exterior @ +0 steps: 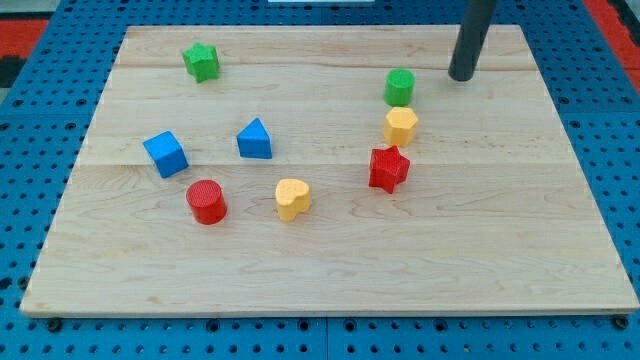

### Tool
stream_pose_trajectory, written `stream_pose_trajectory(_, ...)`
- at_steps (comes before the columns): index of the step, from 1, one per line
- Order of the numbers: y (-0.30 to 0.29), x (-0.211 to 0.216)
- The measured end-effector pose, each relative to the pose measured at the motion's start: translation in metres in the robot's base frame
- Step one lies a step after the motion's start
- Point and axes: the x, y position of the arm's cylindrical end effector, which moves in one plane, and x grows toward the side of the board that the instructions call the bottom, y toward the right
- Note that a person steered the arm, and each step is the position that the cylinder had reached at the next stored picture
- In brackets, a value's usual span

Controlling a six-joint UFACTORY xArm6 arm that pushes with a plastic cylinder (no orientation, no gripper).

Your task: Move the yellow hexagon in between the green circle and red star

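The yellow hexagon [400, 126] sits right of centre on the wooden board [520, 230]. The green circle [400, 87] is just above it, nearly touching. The red star [388, 168] is just below it, slightly to the view's left. The three form a short column. My tip [461, 76] rests on the board near the top edge, to the upper right of the green circle, a block's width away from it and touching no block.
A green star [201, 61] sits at the upper left. A blue cube [165, 153] and a blue triangle [255, 139] are left of centre. A red cylinder [207, 201] and a yellow heart [293, 198] lie lower, near the middle.
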Motion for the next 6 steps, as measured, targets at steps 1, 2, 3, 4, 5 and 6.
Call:
stream_pose_trajectory(1,-0.067,0.009)
stream_pose_trajectory(2,-0.142,0.015)
stream_pose_trajectory(3,-0.139,0.002)
stream_pose_trajectory(4,-0.06,0.0)
stream_pose_trajectory(5,-0.02,0.028)
stream_pose_trajectory(6,-0.033,0.074)
